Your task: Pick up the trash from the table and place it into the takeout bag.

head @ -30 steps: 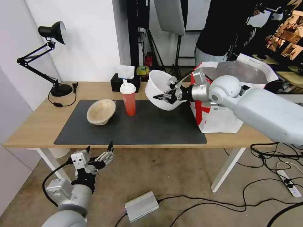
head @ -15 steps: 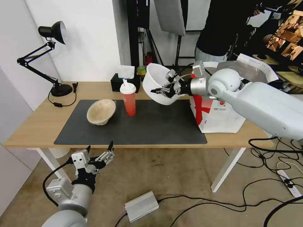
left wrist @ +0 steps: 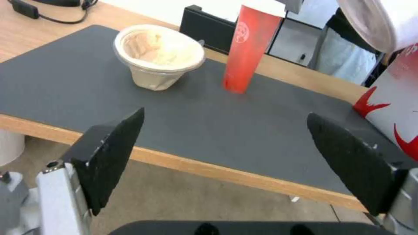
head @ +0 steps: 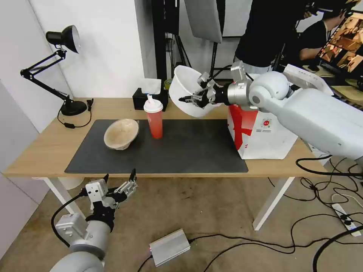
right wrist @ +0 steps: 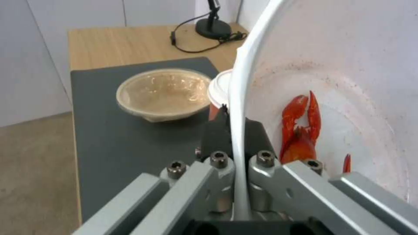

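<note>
My right gripper [head: 194, 99] is shut on the rim of the wide white bowl [head: 183, 87], holding it tilted in the air above the table's back edge, left of the takeout bag [head: 264, 132]. In the right wrist view the bowl [right wrist: 348, 81] holds red crayfish scraps [right wrist: 300, 130] and its rim is pinched between my fingers [right wrist: 217, 130]. The red drink cup [head: 154, 116] and the beige paper bowl [head: 121, 133] stand on the dark mat [head: 170, 151]. My left gripper [head: 119, 181] hangs open in front of the table's front edge, above table height.
A black tissue box [head: 149, 97] sits behind the cup, a black desk lamp [head: 62, 68] at the table's [head: 45, 147] back left. A person stands behind the bag. Cables, a power strip [head: 346, 221] and a silver box [head: 169, 247] lie on the floor.
My right arm has lifted the white bowl higher and slightly back; more of the bag's front now shows. The left arm has not moved.
</note>
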Tool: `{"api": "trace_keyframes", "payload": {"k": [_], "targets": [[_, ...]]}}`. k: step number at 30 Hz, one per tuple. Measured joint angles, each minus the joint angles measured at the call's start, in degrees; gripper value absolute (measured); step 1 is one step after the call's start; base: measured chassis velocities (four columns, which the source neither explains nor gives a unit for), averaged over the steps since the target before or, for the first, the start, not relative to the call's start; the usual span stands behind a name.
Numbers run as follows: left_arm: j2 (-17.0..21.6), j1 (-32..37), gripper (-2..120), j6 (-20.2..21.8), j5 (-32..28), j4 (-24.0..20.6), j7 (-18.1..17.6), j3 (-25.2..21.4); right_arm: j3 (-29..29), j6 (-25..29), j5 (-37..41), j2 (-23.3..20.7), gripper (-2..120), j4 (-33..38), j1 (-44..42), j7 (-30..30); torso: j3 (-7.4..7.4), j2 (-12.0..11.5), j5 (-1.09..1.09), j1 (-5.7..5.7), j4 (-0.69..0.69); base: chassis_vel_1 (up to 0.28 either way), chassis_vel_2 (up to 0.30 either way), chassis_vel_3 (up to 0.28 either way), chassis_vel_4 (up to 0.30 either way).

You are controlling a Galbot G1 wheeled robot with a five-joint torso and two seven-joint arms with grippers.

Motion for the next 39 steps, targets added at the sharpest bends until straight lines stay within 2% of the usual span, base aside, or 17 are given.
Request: {"api": "trace_keyframes", "payload": {"k": [39], "targets": [[0.87,0.61,100,-0.02,-0.38,-1.34,-0.06,-0.20,-0.89,-0.31,3.29,1.60,0,-3.65,7.58,0.33,0.00,0.00,0.00,0.00,0.00,0.000,0.000,0.000,0.000]]}}
